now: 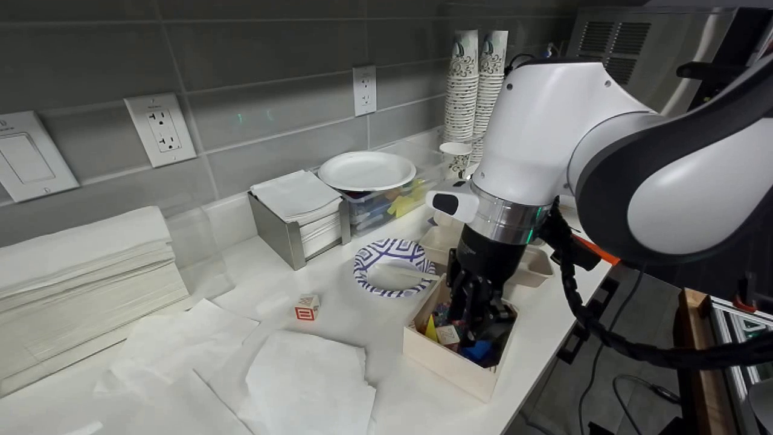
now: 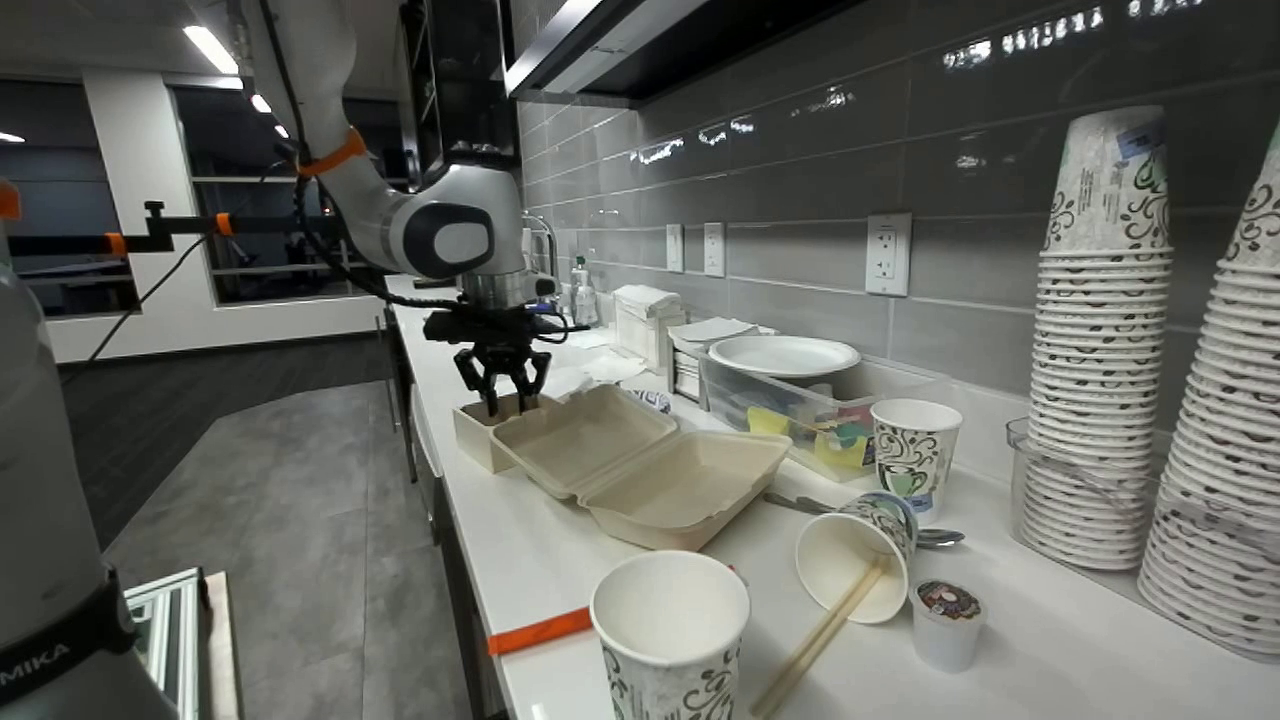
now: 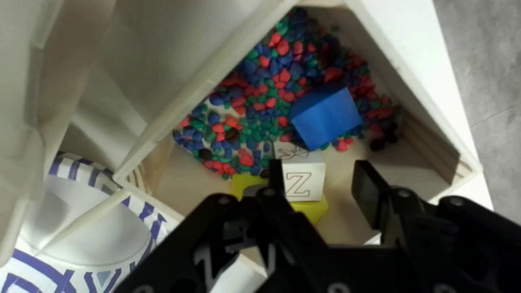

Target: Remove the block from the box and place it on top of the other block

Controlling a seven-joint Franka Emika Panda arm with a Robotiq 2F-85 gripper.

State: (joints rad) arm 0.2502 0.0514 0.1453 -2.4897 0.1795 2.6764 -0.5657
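One likely target, the Z-lettered block (image 3: 303, 181), lower-right of the wrist view's centre; your Robotiq gripper (image 3: 319, 180) hangs empty, jaws parted: straddle evenly, then squeeze.

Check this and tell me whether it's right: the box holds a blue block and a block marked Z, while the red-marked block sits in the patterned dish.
Wrong on one point: the red-marked block sits on the white counter, apart from the patterned dish, as an exterior view shows. The box does hold a blue block and a block marked Z.
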